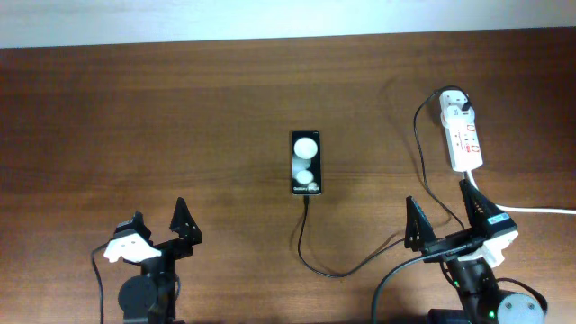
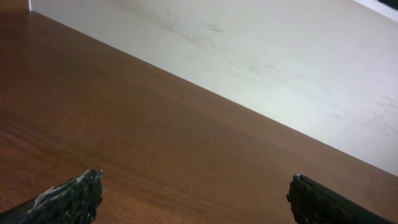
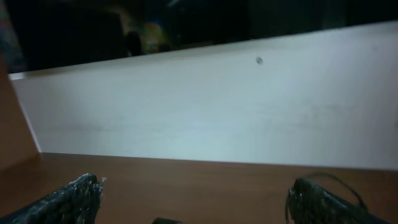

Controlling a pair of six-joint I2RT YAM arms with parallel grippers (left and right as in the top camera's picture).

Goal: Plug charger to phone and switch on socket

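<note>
Wooden table [image 1: 180, 108] holds the slick phone [image 1: 305, 162] at centre; the limp charger [image 1: 335, 274] trails from it to the socket [image 1: 465, 139]. Left gripper [image 1: 160, 220] and right gripper [image 1: 441, 214] gape empty; the charger's stiff tip seems best pinched.

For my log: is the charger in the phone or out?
Apparently in: the charger meets the lower edge of the phone; full seating, cannot tell.

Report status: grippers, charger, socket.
Left gripper, right gripper open, empty. Charger tip at phone bottom edge, plug in socket. On/off unreadable. Nothing blocking.
</note>
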